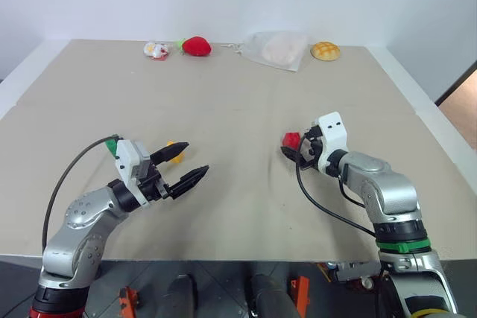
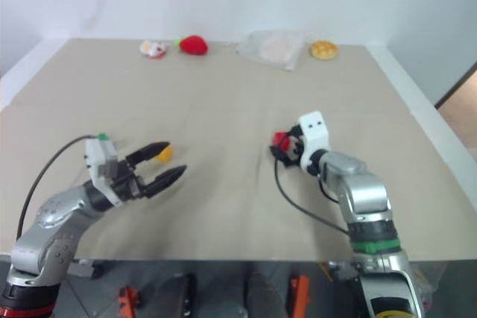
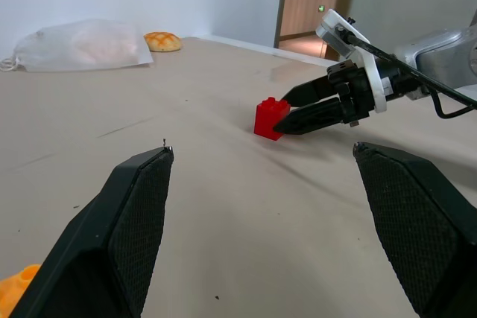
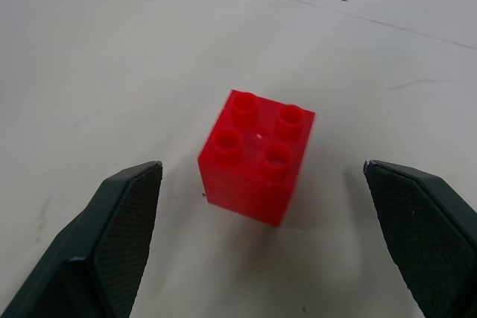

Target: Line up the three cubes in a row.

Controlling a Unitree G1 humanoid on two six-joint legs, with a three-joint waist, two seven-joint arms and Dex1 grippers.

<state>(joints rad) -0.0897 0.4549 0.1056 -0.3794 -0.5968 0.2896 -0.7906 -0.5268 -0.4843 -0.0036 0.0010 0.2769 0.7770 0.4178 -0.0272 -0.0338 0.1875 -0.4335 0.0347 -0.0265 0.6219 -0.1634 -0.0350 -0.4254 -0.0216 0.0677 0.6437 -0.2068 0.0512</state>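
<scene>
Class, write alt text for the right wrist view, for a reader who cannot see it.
A small red studded plastic toy-brick cube stands upright on a pale beige table, four round studs on top. The right gripper is open, its two dark fingers on either side of the cube, not touching it.

Far edge of beige table (image 1: 223, 109): small red-white toy (image 1: 156, 51), red plush strawberry (image 1: 196, 46) just beside it. Further right, clear bag (image 1: 277, 49), then golden bun (image 1: 325, 51).
</scene>
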